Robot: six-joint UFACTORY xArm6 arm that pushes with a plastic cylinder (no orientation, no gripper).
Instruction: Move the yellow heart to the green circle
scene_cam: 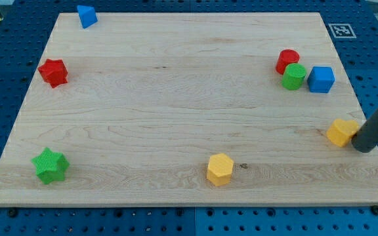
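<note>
The yellow heart [341, 132] lies near the board's right edge, low in the view. My tip [363, 147] touches or nearly touches its right side, just below it. The green circle [294, 77] stands at the upper right, above and to the left of the heart, with a wide gap between them. It sits between a red circle [287, 60] at its upper left and a blue cube [321, 79] at its right, close to both.
A yellow hexagon [220, 169] lies at the bottom centre. A green star [50, 165] sits at the bottom left, a red star [53, 72] at the left, a blue triangle-like block [86, 16] at the top left. The wooden board [176, 98] ends just right of my tip.
</note>
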